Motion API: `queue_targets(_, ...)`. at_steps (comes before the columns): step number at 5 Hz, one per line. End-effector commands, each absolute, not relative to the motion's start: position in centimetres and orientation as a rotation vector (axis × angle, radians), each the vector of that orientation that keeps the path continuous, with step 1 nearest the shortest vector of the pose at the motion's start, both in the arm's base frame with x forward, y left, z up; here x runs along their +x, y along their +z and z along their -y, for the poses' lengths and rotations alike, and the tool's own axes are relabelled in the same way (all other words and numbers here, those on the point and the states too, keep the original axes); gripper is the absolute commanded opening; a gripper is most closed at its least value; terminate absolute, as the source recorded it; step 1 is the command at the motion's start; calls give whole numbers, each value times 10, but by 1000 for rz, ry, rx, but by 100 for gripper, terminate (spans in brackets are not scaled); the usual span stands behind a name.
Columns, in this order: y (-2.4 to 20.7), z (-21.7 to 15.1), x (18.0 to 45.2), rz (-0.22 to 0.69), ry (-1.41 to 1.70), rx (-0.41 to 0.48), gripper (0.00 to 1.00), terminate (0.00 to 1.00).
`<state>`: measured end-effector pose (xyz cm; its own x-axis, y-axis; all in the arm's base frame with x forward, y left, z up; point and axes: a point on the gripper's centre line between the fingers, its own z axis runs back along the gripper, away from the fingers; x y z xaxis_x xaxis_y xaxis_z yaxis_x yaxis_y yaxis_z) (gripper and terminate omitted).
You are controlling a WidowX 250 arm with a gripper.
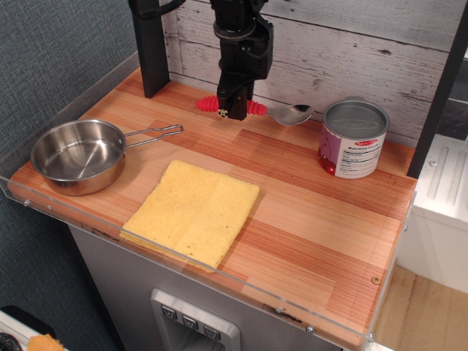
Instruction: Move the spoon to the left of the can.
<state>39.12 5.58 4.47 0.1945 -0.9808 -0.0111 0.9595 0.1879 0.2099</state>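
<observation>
The spoon (291,114) has a ribbed red handle and a shiny metal bowl. It lies level near the back wall, its bowl pointing right toward the can (355,138). My gripper (234,111) hangs straight down over the middle of the red handle and is shut on it. The handle's ends stick out on both sides of the fingers. The can, silver-topped with a dark red-and-white label, stands upright at the back right. The spoon bowl is just to the left of the can, a small gap between them.
A round steel pan (76,155) with a wire handle sits at the front left. A yellow sponge cloth (193,210) lies flat in the front middle. A black post (149,45) stands at the back left. A clear plastic rim (183,267) edges the counter.
</observation>
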Motion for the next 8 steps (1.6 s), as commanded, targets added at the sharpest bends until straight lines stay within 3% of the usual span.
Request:
queue_targets(1, 50, -66, 414, 169, -1399, 233, 0, 0)
queue_targets(3, 38, -65, 416, 145, -1400, 230, 0, 0)
queue_targets(4, 36, -65, 416, 145, -1393, 225, 100, 0)
queue_targets(6, 53, -66, 415, 187, -1394, 232, 100, 0)
queue_targets(8, 88, -72, 410, 224, -1270, 215, 100, 0)
